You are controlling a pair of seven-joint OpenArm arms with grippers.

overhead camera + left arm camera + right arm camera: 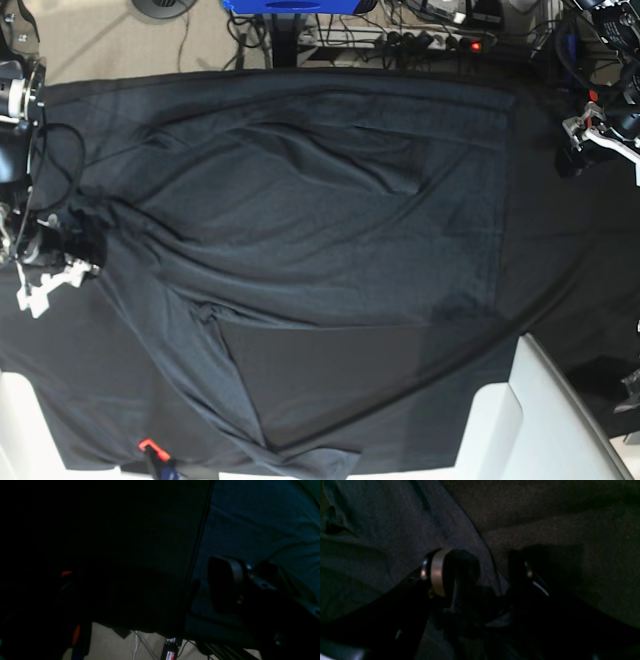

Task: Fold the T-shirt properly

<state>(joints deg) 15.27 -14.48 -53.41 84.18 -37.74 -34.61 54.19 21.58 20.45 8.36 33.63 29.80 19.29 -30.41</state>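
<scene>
The slate blue-grey T-shirt [320, 210] lies spread and creased over the black tablecloth [570, 260], with a lower part folded up near the front. My right gripper [65, 250] is at the shirt's left side. In the right wrist view it [482, 567] is open and low, straddling the shirt's edge: one finger over the shirt [382, 530], the other over the tablecloth [545, 517]. My left gripper [585, 145] is beyond the shirt's right hem. In the left wrist view it [195, 585] is open; one finger [225, 582] shows over the shirt [250, 525], the other is lost in the dark.
White panels [540, 410] stand at the front right and front left. Cables and a power strip [430, 40] lie on the floor behind the table. A small red-orange item [148, 447] sits at the front edge. The floor [112, 640] shows past the table edge.
</scene>
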